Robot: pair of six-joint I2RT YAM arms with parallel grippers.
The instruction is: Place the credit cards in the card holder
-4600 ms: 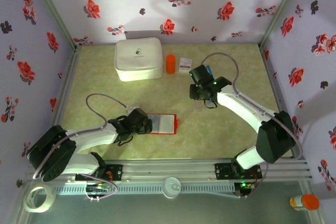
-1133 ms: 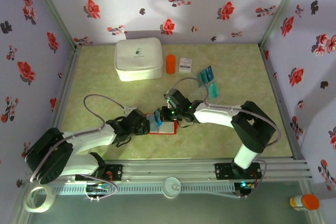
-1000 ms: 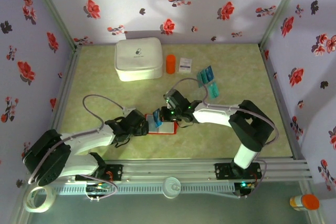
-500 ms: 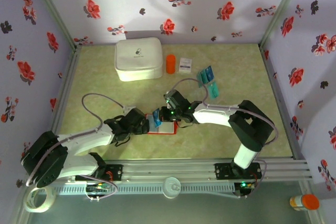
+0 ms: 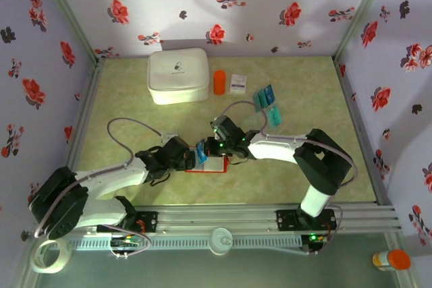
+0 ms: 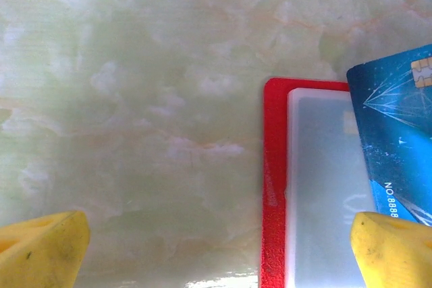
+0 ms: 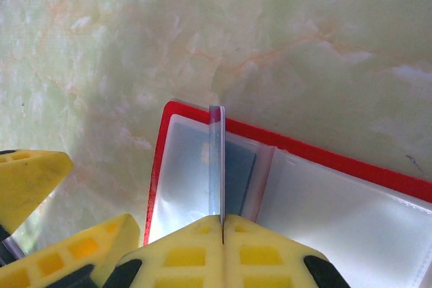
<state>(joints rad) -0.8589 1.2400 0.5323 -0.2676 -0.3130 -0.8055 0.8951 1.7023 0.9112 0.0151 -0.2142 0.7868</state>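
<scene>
The card holder (image 5: 214, 164) lies open near the table's middle, red rim (image 7: 324, 156) around pale clear pockets (image 6: 324, 200). My right gripper (image 5: 206, 152) is shut on a blue credit card (image 5: 202, 156), held on edge (image 7: 216, 160) over the holder's left half; its face shows a chip (image 6: 398, 146). The right gripper (image 7: 223, 224) hangs just above the pockets. My left gripper (image 5: 192, 160) is open, low at the holder's left edge (image 6: 273, 187), which lies between its yellow fingertips (image 6: 40, 247) without being gripped. More teal and blue credit cards (image 5: 266, 96) lie at the back right.
A large white zip case (image 5: 177, 75), an orange cylinder (image 5: 219, 81) and a small white packet (image 5: 237, 83) stand along the back. Flowered walls close three sides. The left gripper's yellow fingers (image 7: 27, 180) sit close beside the right gripper.
The right gripper has come from the card pile at the back right to the holder with a blue card. Over the last second the left gripper edged right toward the holder's edge.
</scene>
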